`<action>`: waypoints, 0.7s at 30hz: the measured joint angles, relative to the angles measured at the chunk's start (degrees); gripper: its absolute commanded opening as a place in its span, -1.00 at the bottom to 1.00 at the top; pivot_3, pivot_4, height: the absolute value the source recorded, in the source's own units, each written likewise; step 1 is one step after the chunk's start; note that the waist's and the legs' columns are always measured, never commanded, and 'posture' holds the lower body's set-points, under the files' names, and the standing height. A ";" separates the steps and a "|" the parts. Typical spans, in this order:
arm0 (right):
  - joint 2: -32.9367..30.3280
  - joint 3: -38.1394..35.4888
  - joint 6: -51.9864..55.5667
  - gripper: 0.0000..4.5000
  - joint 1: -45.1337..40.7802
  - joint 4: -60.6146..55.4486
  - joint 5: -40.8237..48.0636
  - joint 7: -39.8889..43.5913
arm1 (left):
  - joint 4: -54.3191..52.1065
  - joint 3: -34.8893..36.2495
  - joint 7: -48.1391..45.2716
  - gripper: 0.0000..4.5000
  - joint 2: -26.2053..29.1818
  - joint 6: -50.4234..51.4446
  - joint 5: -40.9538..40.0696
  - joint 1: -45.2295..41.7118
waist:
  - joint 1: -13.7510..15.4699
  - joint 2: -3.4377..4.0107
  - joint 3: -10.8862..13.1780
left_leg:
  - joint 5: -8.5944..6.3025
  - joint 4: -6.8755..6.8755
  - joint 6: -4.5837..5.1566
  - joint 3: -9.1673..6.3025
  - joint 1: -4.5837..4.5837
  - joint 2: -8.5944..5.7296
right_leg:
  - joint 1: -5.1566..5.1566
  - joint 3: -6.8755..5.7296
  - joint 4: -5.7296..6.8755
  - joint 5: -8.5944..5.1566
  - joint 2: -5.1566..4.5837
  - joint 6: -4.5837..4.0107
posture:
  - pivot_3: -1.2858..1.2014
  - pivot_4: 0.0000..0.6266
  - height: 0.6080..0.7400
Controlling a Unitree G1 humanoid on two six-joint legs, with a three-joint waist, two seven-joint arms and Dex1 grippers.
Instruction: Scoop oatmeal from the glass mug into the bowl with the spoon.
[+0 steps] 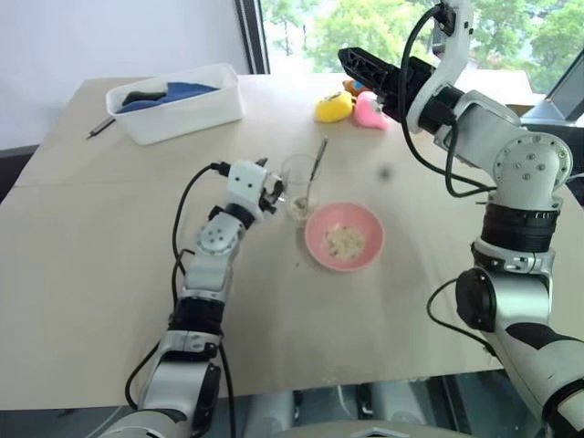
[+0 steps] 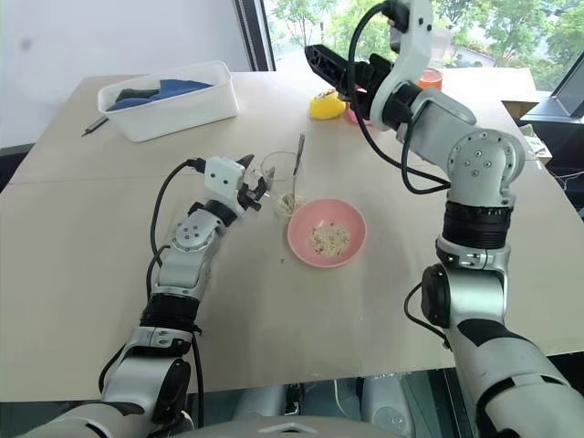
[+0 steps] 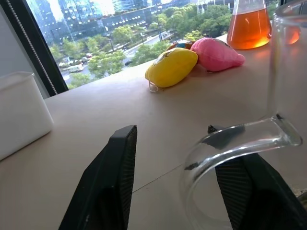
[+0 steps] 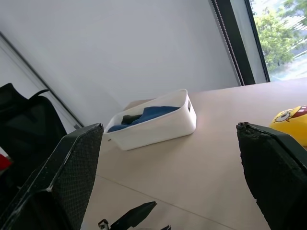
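Note:
The glass mug [image 1: 299,187] stands upright on the table just left of the pink bowl [image 1: 370,224]. The spoon [image 1: 319,157] stands in the mug, its handle leaning out over the far rim. A little oatmeal [image 1: 299,209] lies in the mug's bottom, and a small heap of oatmeal [image 1: 344,241] lies in the bowl. My left gripper [image 1: 274,192] is open at the mug's handle [image 3: 230,139], which curves in front of one finger [image 3: 249,191]. My right gripper [image 1: 351,62] hangs high over the table's far side, open wide and empty.
A white tub [image 1: 178,114] holding blue cloth stands at the back left, with a dark stick [image 1: 100,127] beside it. A yellow toy [image 1: 334,108] and a pink toy [image 1: 370,111] lie at the far edge, near a flask of orange liquid [image 3: 248,24].

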 measured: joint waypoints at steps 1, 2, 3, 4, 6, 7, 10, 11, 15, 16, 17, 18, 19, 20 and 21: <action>0.06 -0.01 0.00 1.00 0.19 -0.05 0.00 -0.24 | -0.55 0.01 -0.04 0.02 0.22 0.24 -0.02 0.15 | 0.00 0.00 0.00 | 0.00 0.00 0.00 0.00 0.00 0.00 | 0.00 0.00 0.00 0.00 0.00 0.00 | 0.03 -0.52 1.00; 0.07 -0.03 0.00 1.00 0.28 -0.13 0.00 -0.31 | -0.95 0.03 -0.05 0.02 0.30 0.34 -0.04 0.31 | 0.00 0.00 0.00 | 0.00 0.00 0.00 0.00 0.00 0.00 | 0.00 0.00 0.00 0.00 0.00 0.00 | 0.03 -0.52 1.00; 0.14 -0.07 0.02 1.00 0.35 -0.25 0.02 -0.45 | -2.29 0.04 -0.29 0.02 0.59 0.75 -0.19 1.07 | -0.01 0.00 0.00 | 0.00 0.00 0.00 0.00 0.00 0.00 | 0.00 0.00 0.00 0.00 0.00 0.00 | 0.03 -0.52 1.00; 0.16 -0.14 0.11 1.00 0.39 -0.48 0.09 -0.56 | -4.12 0.04 -0.73 0.02 1.03 1.35 -0.32 2.22 | -0.09 0.00 0.00 | 0.00 0.00 0.00 0.01 0.00 0.00 | 0.00 0.01 0.00 0.00 0.00 0.00 | 0.03 -0.52 1.00; 0.01 -0.53 0.61 1.00 0.76 -1.14 0.28 -0.68 | -7.14 0.10 -1.69 0.02 1.89 2.69 -0.87 4.31 | -0.13 0.00 0.00 | 0.00 -0.02 0.00 0.00 0.00 0.01 | -0.01 0.01 -0.01 0.00 0.00 0.00 | 0.03 -0.52 1.00; -0.11 -0.57 0.89 1.00 1.09 -1.69 0.45 -0.67 | -8.35 0.14 -2.11 0.02 2.28 3.34 -1.17 5.15 | -0.12 0.01 0.00 | 0.00 -0.02 0.00 0.00 0.01 0.01 | -0.01 0.01 0.00 0.00 0.00 0.00 | 0.03 -0.52 1.00; -0.48 -0.75 1.88 1.00 2.24 -2.85 0.79 -0.67 | -12.87 0.21 -3.29 0.02 3.74 6.36 -2.36 7.94 | -0.08 0.00 0.00 | 0.00 -0.02 0.00 0.00 0.01 0.02 | 0.00 0.02 0.01 0.00 0.00 0.00 | 0.03 -0.52 1.00; -0.65 -0.90 2.37 1.00 3.01 -3.53 1.15 -0.66 | -14.54 0.26 -3.66 0.02 4.29 7.27 -2.64 9.01 | -0.06 0.01 0.00 | 0.00 -0.02 0.00 0.00 0.01 0.02 | 0.00 0.02 0.01 0.00 -0.01 0.00 | 0.03 -0.52 1.00; -2.72 -1.08 3.12 1.00 6.28 -6.33 1.79 0.04 | -20.09 0.91 -4.66 0.02 5.79 10.58 -4.66 12.21 | 0.25 0.01 0.00 | 0.00 -0.02 0.00 -0.03 -0.01 0.02 | 0.00 0.02 -0.02 0.00 -0.02 0.00 | 0.03 -0.52 1.00; -3.81 -1.16 3.08 1.00 7.54 -7.37 1.74 0.57 | -21.86 1.68 -5.12 0.02 6.05 11.44 -5.48 13.13 | 0.32 0.01 0.00 | 0.00 -0.02 0.00 -0.02 -0.01 0.01 | 0.00 0.02 -0.02 0.00 -0.02 0.00 | 0.03 -0.52 1.00; -4.90 -1.21 2.70 1.00 8.97 -8.79 1.71 1.39 | -23.54 2.34 -5.48 0.02 6.13 12.23 -6.51 13.88 | 0.38 0.00 0.00 | -0.01 -0.02 0.01 -0.03 -0.01 0.01 | 0.00 0.02 -0.04 0.00 -0.02 0.00 | 0.03 -0.52 1.00; -6.40 -1.72 2.03 1.00 11.73 -11.11 1.77 2.79 | -26.22 2.92 -5.92 0.02 6.51 12.74 -7.83 15.36 | 0.48 0.00 0.00 | -0.01 -0.02 0.01 -0.05 -0.02 0.02 | 0.01 0.02 -0.06 0.00 -0.02 0.00 | 0.03 -0.52 1.00; -7.33 -2.29 1.74 1.00 13.35 -11.88 1.74 3.56 | -27.80 3.37 -6.30 0.02 6.86 12.87 -8.62 16.38 | 0.58 0.00 0.00 | -0.02 -0.03 0.03 -0.06 -0.01 0.02 | 0.03 0.03 -0.06 0.00 -0.03 0.00 | 0.03 -0.52 1.00; -8.63 -2.94 1.07 1.00 15.74 -12.85 1.70 4.66 | -29.76 4.03 -6.75 0.02 7.13 13.36 -9.71 17.49 | 0.73 0.00 0.00 | -0.03 -0.04 0.04 -0.06 -0.01 0.01 | 0.02 0.05 -0.07 0.00 -0.04 0.00 | 0.03 -0.52 1.00; -10.45 -3.73 0.74 1.00 18.74 -13.80 1.69 6.32 | -32.00 5.02 -7.20 0.02 7.71 14.12 -10.93 19.07 | 0.97 0.00 0.00 | -0.03 -0.04 0.04 -0.07 0.00 0.02 | 0.02 0.07 -0.06 0.00 -0.04 0.00 | 0.03 -0.52 1.00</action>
